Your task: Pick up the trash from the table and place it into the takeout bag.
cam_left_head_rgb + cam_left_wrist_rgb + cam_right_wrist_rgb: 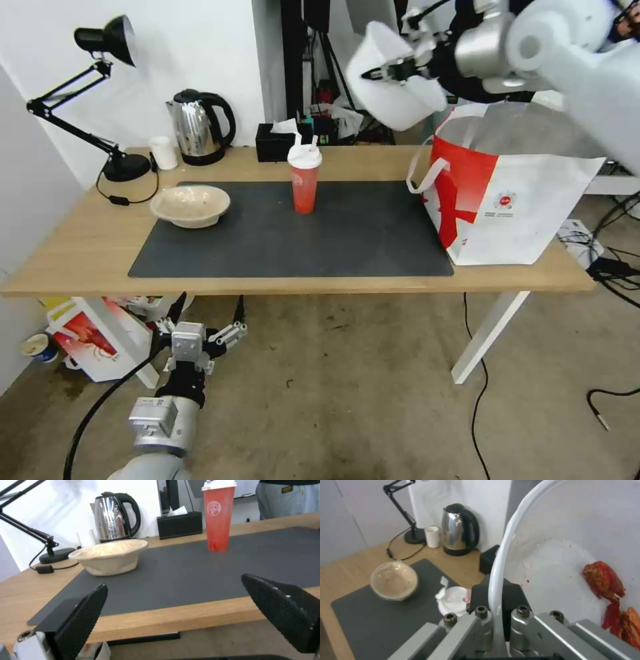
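right hand (390,70) pinches smooth round white bowl's (400,90) thin rim.

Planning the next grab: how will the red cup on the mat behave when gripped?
The red cup is tall and narrow-based, so it probably tips easily. Its thin-looking translucent wall may flex. The straws and lid could snag the fingers.

No wording can be read anywhere. The takeout bag (513,200) carries a small round red logo (505,199) on its white side panel, with tiny lines of print just under the logo, too small to make out. The red cup (218,517) bears a pale round emblem (213,508) on its upper wall, without legible letters.
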